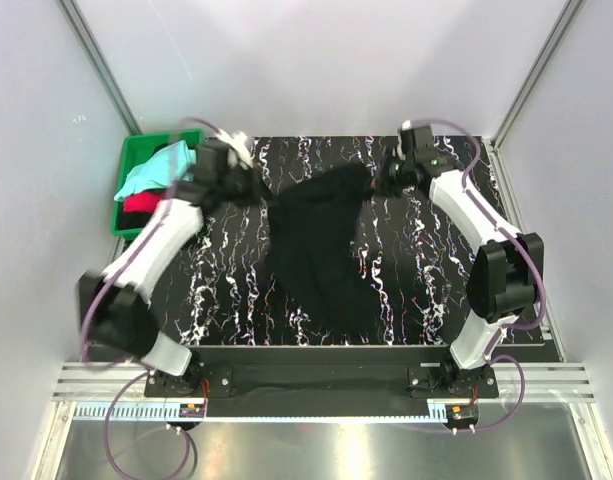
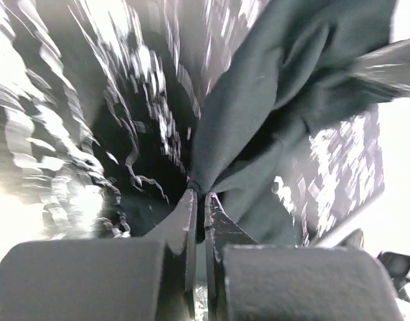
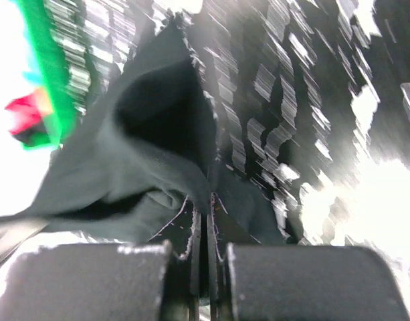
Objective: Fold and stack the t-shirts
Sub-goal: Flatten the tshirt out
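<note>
- The left gripper [image 2: 199, 197] is clamped on a thin pinch of the black tee [image 1: 321, 250]; the right gripper [image 3: 206, 204] likewise.
- The tee is stretched between them, its lower part draped on the tabletop [image 1: 226, 290]; pulling apart too hard could probably slip either pinch.
- The green crate [image 1: 136, 148], far left, holds the aqua tee [image 1: 151, 175] and the red tee [image 1: 141, 203].

Green crate [image 1: 134, 155] sits at the worktop's far-left corner, long side along the left edge, open top up. The worktop [image 1: 426, 270] is black with white streaks. Aluminium rail [image 1: 576, 380] runs along the near edge. Both wrist views are motion-blurred; the crate [image 3: 51, 80] shows only as a green smear.
</note>
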